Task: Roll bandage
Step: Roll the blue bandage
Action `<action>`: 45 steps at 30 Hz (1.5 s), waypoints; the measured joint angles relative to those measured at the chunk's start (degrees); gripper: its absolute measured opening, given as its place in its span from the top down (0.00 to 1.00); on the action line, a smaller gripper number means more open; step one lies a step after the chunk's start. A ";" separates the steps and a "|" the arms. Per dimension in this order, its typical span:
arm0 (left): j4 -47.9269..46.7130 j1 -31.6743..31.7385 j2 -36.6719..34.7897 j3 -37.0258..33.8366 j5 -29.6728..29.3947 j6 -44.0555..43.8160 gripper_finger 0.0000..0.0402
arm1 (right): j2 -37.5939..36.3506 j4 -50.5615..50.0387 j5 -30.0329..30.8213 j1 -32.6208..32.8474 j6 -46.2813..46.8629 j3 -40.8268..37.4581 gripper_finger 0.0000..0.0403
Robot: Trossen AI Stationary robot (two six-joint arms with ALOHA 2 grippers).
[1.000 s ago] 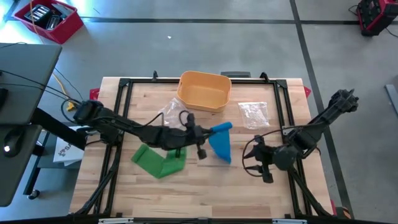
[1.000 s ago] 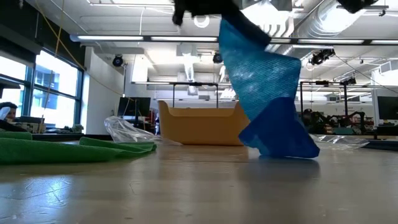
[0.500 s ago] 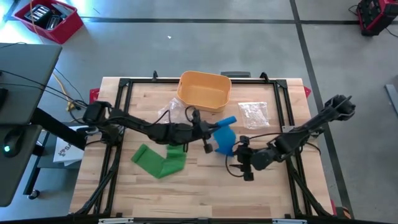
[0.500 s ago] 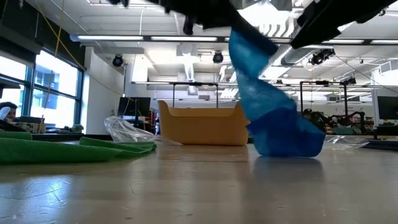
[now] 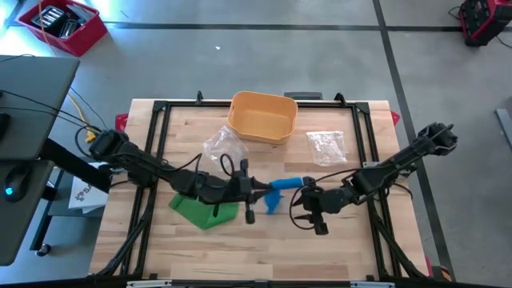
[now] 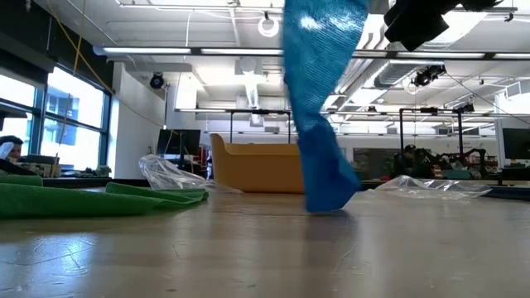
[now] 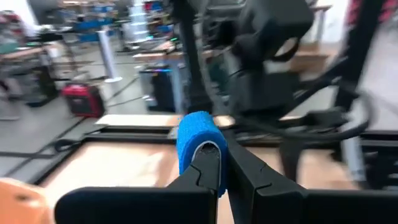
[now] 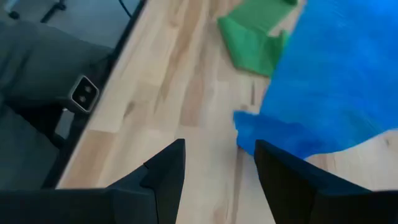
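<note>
A blue bandage (image 5: 282, 187) hangs at the table's middle. Its upper end is rolled and sits in my shut left gripper (image 5: 268, 189), which reaches in level from the table's left. In the low view the bandage (image 6: 319, 99) drops as a twisted strip to the wood. My right gripper (image 5: 301, 203) stands open just to the right of the strip and slants down toward it. The right wrist view shows the blue cloth (image 8: 336, 81) beyond the open fingers, with nothing between them. My left gripper pinches the bandage's rolled upper end (image 7: 198, 134) between its two fingers (image 7: 208, 171). The fingers come in level from the table's left. The strip hangs slack below the hold, and its lower end (image 6: 327, 199) rests on the table.
A green cloth (image 5: 204, 210) lies under my left arm near the front left. An orange tub (image 5: 264, 116) stands at the far middle. Clear plastic bags (image 5: 220, 144) (image 5: 326, 146) lie on either side of the tub. A black frame (image 5: 152, 160) borders the table.
My left gripper has carried the rolled end up and toward the near edge. The bandage has drawn out from a wide slumped fold into a narrow hanging strip, and its lower end has stayed on the table. My right gripper has moved toward the table's left, close to the bandage, and has stayed open.
</note>
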 joint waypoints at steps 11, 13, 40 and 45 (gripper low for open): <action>-2.07 8.37 -0.10 -5.84 -1.14 0.62 0.98 | 7.43 6.75 -0.77 -3.71 -11.03 -0.17 0.54; 0.41 10.01 -0.19 -8.11 -0.18 -0.20 0.98 | 10.02 8.84 -0.77 -5.50 -13.90 -0.20 0.54; 20.37 12.96 -0.51 -24.15 -0.05 -9.69 0.98 | 32.56 25.60 -17.89 -29.78 -20.36 1.51 0.66; 19.99 12.96 -0.51 -24.15 -1.34 -9.98 0.98 | 34.81 25.28 -20.07 -29.79 -20.60 1.51 0.77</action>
